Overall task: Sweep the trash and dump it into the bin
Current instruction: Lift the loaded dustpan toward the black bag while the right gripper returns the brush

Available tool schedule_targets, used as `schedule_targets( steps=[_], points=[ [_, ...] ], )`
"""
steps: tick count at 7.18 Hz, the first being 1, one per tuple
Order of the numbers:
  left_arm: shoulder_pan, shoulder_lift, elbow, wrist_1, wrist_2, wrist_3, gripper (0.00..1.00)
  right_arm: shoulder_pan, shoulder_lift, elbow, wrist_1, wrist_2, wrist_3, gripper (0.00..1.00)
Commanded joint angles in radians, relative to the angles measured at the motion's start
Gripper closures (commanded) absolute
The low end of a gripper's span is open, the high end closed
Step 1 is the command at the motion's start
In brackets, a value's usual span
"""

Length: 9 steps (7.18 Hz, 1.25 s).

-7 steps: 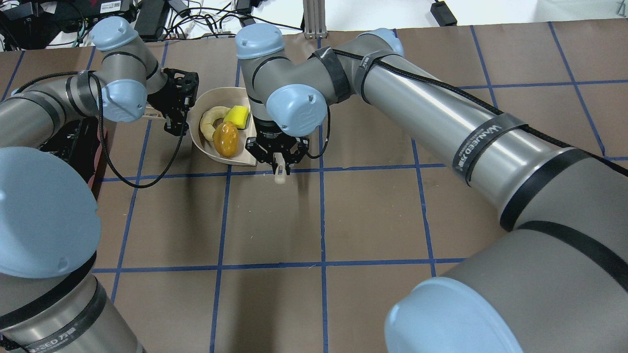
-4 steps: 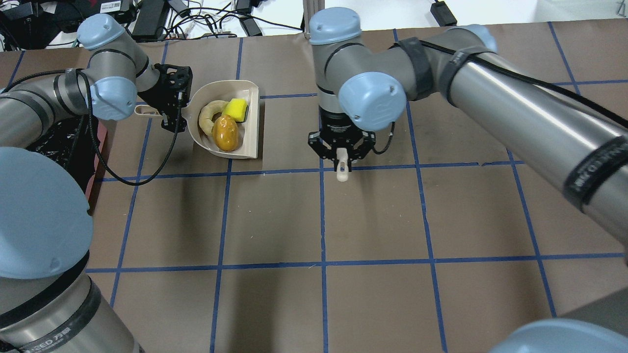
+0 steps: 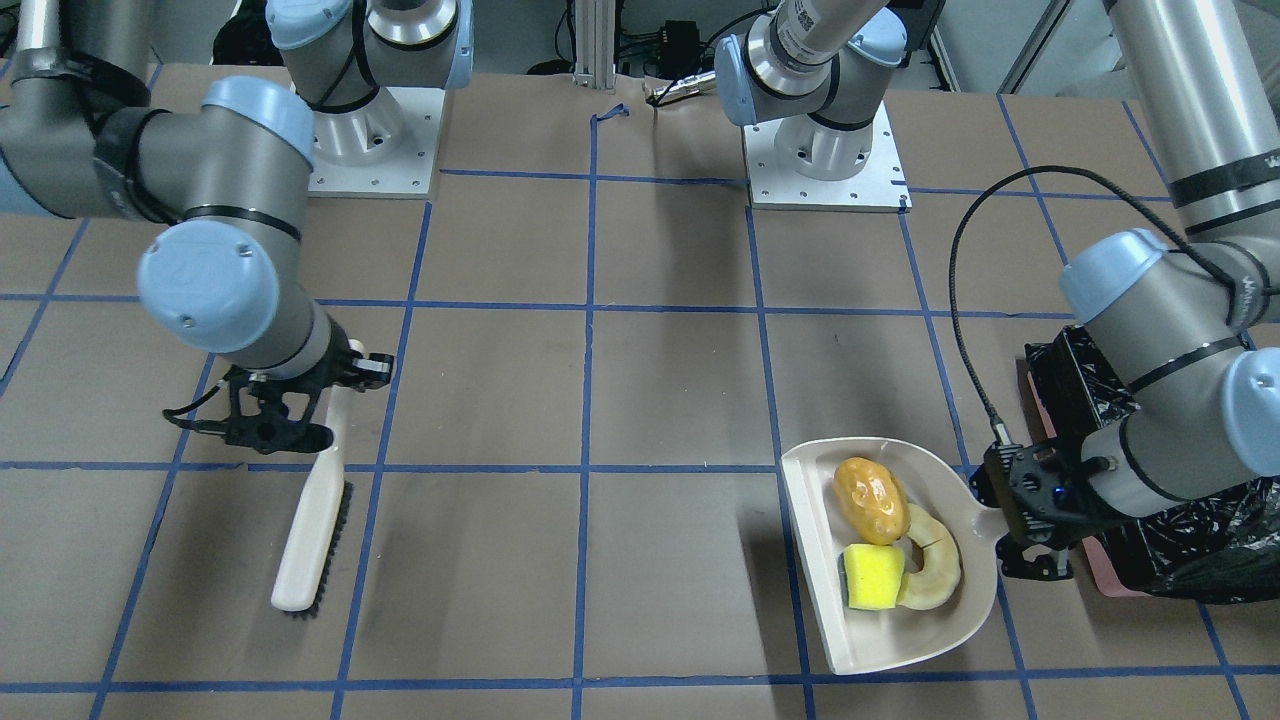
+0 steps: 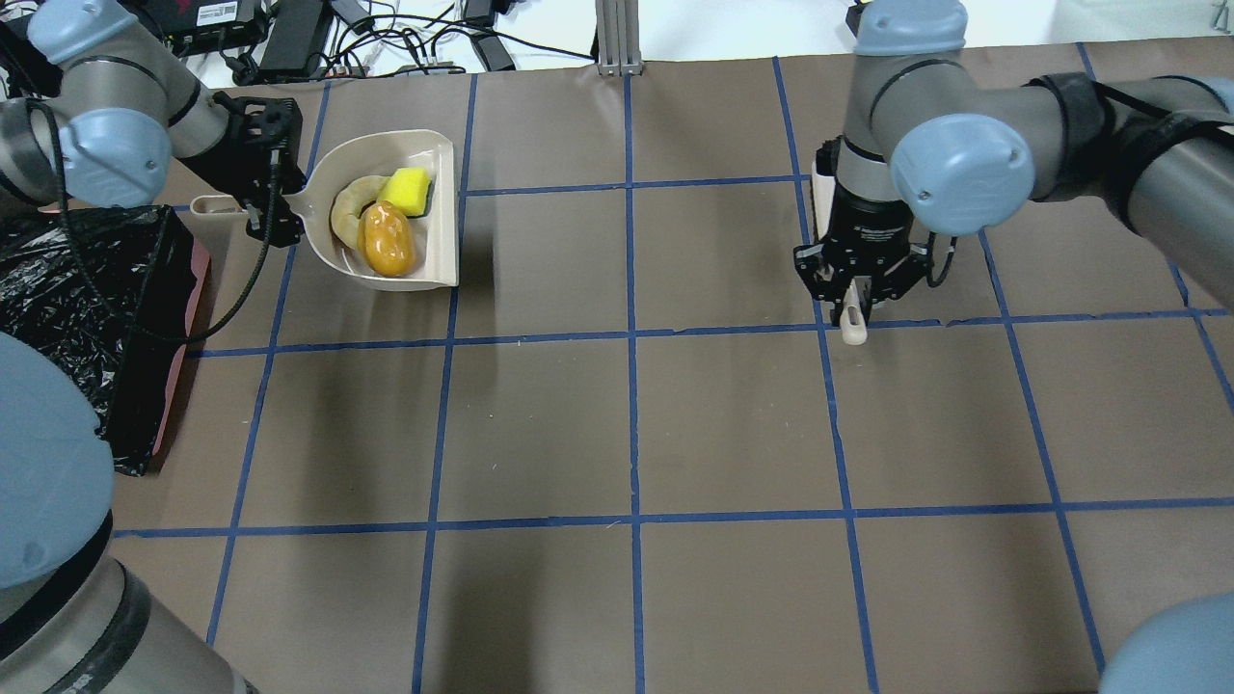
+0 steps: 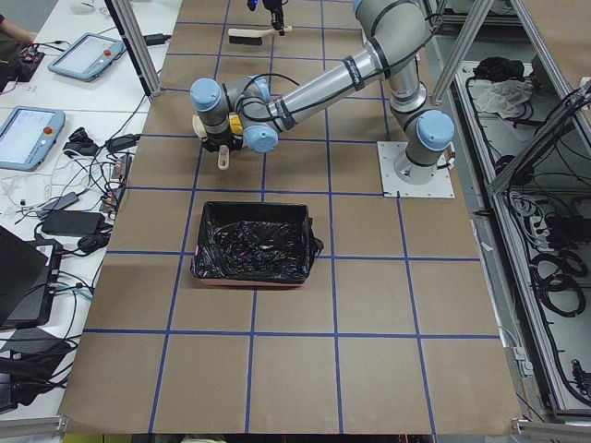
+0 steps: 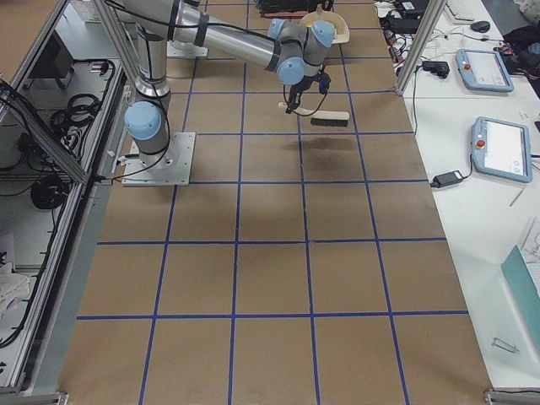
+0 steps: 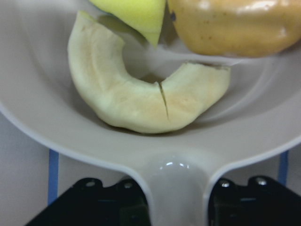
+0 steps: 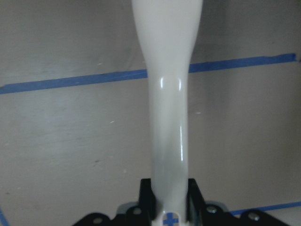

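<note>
Two arms at the table [image 4: 627, 424]. We mark the left gripper [image 4: 270, 204] closed across the handle of a cream dustpan [image 4: 440, 246], one finger on each side of the handle. The pan reaches out in front of the fingers, away from the wrist. All the trash lies in the pan. The ring [image 4: 345, 214] sits nearest this gripper, just past the root of the handle. The potato [image 4: 386, 241] and the wedge [image 4: 407, 191] lie beyond the ring, side by side and touching it. The pan is lifted off the table. The bin [image 4: 87, 308] stands just behind the left gripper, on its wrist side, partly under the forearm. No trash is seen in it.

The right gripper [image 4: 853, 297] points downward and is clamped on the thin handle of a brush [image 3: 312, 530]. The head of the brush runs forward from the fingers, away from the robot's base, with its dark bristles turned toward the left gripper's side. In the right side view the brush's shadow lies apart from it, so it hangs clear of the table. The dustpan and trash are well apart from this gripper.
</note>
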Motion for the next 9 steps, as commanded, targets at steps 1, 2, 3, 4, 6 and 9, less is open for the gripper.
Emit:
schedule_targets(
  steps=[1, 2, 3, 4, 6, 9],
  points=[
    [0.103, 0.045, 0.059, -0.112, 0.020, 0.064, 1.00, -0.190, 0.009, 0.055, -0.108, -0.065, -0.228, 1.00],
    [0.162, 0.052, 0.074, -0.147, 0.020, 0.138, 1.00, -0.220, 0.008, 0.063, -0.139, -0.069, -0.265, 1.00],
    [0.235, 0.059, 0.084, -0.169, 0.019, 0.211, 1.00, -0.238, 0.009, 0.063, -0.143, -0.069, -0.340, 1.00],
    [0.307, 0.070, 0.093, -0.174, 0.016, 0.258, 1.00, -0.274, 0.012, 0.063, -0.148, -0.066, -0.371, 1.00],
    [0.436, 0.085, 0.114, -0.187, 0.022, 0.382, 1.00, -0.318, 0.035, 0.062, -0.160, -0.068, -0.438, 1.00],
    [0.591, 0.075, 0.142, -0.211, 0.089, 0.574, 1.00, -0.326, 0.061, 0.060, -0.168, -0.068, -0.424, 1.00]
  ],
)
